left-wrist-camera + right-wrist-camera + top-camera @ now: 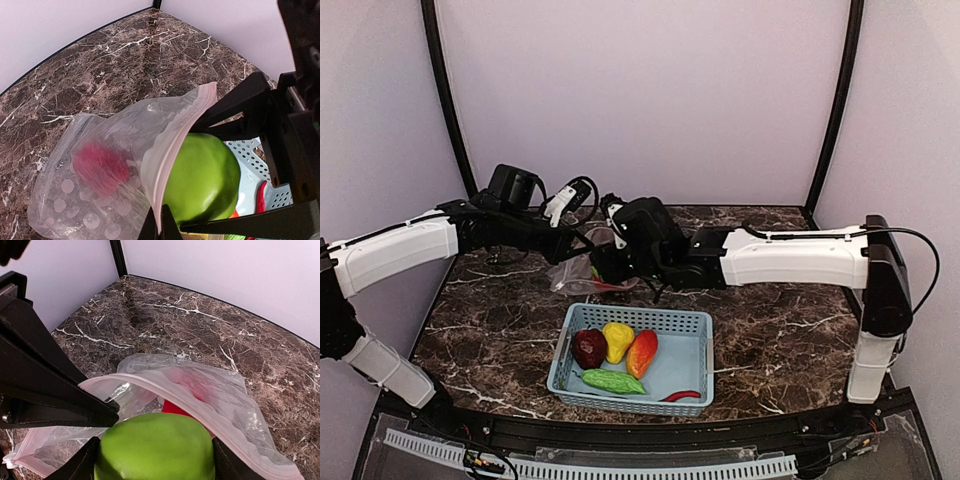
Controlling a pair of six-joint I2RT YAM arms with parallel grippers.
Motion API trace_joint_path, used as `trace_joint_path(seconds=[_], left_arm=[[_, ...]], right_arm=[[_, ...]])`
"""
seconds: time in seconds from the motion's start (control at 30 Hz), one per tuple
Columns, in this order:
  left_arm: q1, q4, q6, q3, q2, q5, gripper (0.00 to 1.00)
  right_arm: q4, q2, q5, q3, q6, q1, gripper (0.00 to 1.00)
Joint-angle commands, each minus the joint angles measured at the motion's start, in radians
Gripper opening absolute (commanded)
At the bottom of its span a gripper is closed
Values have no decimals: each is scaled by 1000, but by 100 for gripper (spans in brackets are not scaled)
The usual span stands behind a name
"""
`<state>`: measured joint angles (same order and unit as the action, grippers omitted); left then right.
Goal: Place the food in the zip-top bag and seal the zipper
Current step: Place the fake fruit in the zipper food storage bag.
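Right wrist, claw (152, 466) wide around green pepper (155, 442), perhaps touching bag (227, 400)

Dark brown marble-look counter (780, 340), veined in white, faintly glossy under soft, even light. Closed in by plain pale lilac walls: back wall (640, 100), left wall (370, 110), right wall (910, 110). Black left post (448, 100) and right post (835, 100) in the back corners. Black rim (650, 432) along the near edge, white slotted strip (620, 468) just below.
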<state>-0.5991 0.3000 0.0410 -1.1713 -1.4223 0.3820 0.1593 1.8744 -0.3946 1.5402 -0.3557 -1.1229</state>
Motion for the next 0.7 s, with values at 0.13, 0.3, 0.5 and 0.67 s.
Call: trace_joint_path(seconds=[0.13,0.3,0.5,0.67], left_arm=[[-1,-22,2,15,33,23,1],[-1,-22,3,15,35,20,1],[-1,-21,3,15,37,19,1],[-1,-20,5,15,37,15,1]], right_arm=[[-7,77,32,87,5,9,65],[-1,77,24,82,0,8,76],[0,71,12,77,2,9,84],[0,62,7,71,6,10,84]])
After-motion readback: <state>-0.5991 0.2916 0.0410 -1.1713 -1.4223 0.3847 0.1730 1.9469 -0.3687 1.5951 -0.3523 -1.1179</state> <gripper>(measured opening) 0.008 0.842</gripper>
